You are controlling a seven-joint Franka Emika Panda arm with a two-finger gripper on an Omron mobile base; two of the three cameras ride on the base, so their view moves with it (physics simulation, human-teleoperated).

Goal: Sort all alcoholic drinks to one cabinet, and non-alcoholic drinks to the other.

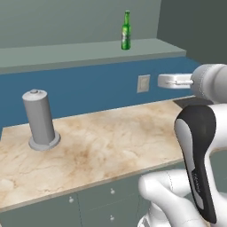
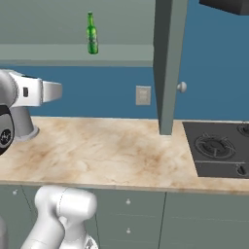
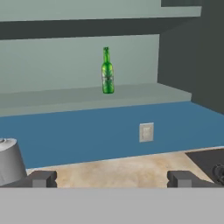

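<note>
The tool (image 3: 112,179), jaws spread wide and grasping nothing, hangs above the marble surface (image 1: 102,142), well short of the green glass bottle (image 1: 126,30) standing upright on the open cabinet's (image 2: 168,63) floor at the far side.

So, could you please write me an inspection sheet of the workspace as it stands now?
Surface: marble-look counter, bare in the middle.
Job's things: green bottle upright on the bottom board of the open wall cabinet; cabinet door swung out.
Clutter: tall grey cylinder at the counter's left.
Grippers: gripper open, holding nothing, facing the bottle from a distance.
Cables: nothing seen.
Surroundings: blue wall with outlet, stove at the right, drawers below.
</note>
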